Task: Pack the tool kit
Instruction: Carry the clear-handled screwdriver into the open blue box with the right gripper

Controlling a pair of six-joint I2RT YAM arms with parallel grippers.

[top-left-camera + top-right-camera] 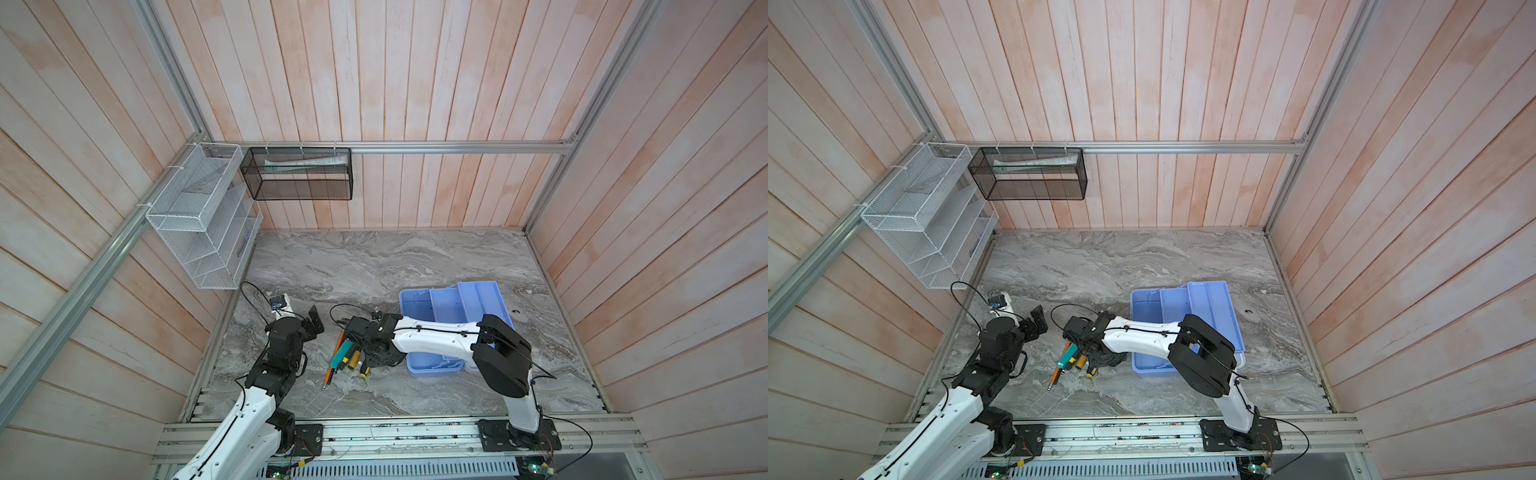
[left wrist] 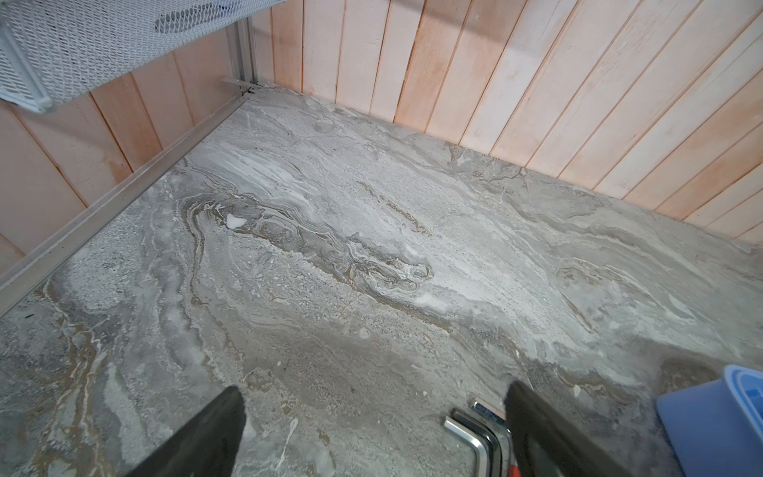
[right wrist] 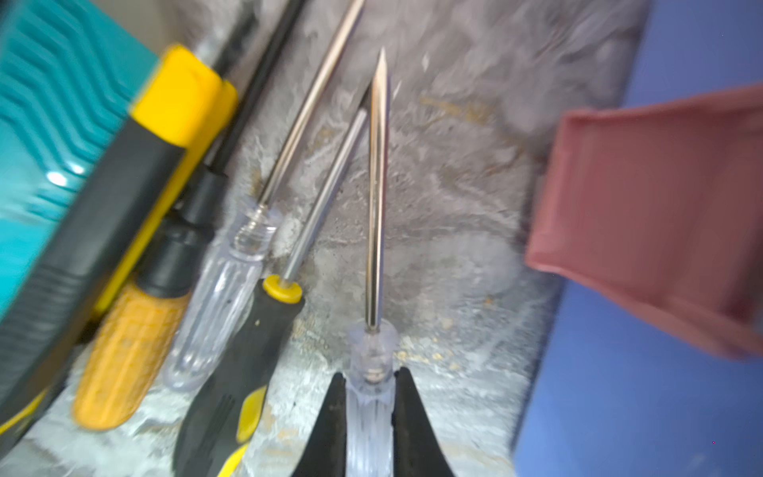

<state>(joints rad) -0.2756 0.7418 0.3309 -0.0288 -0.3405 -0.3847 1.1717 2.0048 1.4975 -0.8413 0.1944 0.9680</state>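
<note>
The far half of the marble table (image 1: 374, 257) lies bare, with only the white mesh basket (image 1: 199, 224) hanging by its left edge. Nearer, the blue case (image 1: 453, 307) and the right arm (image 1: 436, 336) over it block the right side. A black-and-yellow screwdriver (image 3: 243, 371) crowds one flank of the clear screwdriver (image 3: 373, 342) pinched in the right gripper (image 3: 371, 373); the other flank is bare table.

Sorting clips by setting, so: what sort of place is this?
Likely a robot test booth: two arms bolted to a rail, plank walls boxing a marble-look tabletop, wire baskets hung on metal framing.
</note>
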